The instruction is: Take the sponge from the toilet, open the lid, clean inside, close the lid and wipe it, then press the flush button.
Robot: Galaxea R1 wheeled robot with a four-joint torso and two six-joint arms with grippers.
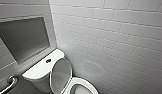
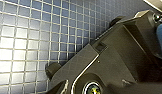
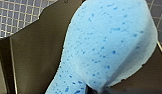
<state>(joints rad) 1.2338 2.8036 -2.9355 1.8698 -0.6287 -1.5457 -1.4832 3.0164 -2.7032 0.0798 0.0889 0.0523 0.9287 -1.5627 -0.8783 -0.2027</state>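
The white toilet [image 1: 38, 71] stands in the corner, low in the head view. Its lid [image 1: 60, 75] is raised, leaning back against the tank with its greyish concave underside facing out. Part of the open bowl's rim [image 1: 82, 83] shows below it. A round flush button [image 1: 48, 60] sits on the flat tank top. The blue sponge [image 3: 107, 42] looms large in the right wrist view, pinched at its narrow end by my right gripper [image 3: 94, 90], which is shut on it. A blue edge of the sponge [image 2: 160, 32] also shows in the left wrist view.
A white tiled wall [image 1: 117, 37] runs close along the toilet's right side. A dark recessed panel [image 1: 24, 37] sits in the wall above the tank, and a metal grab bar [image 1: 9, 83] is mounted at lower left. Small square floor tiles [image 2: 27, 45] lie under my left wrist.
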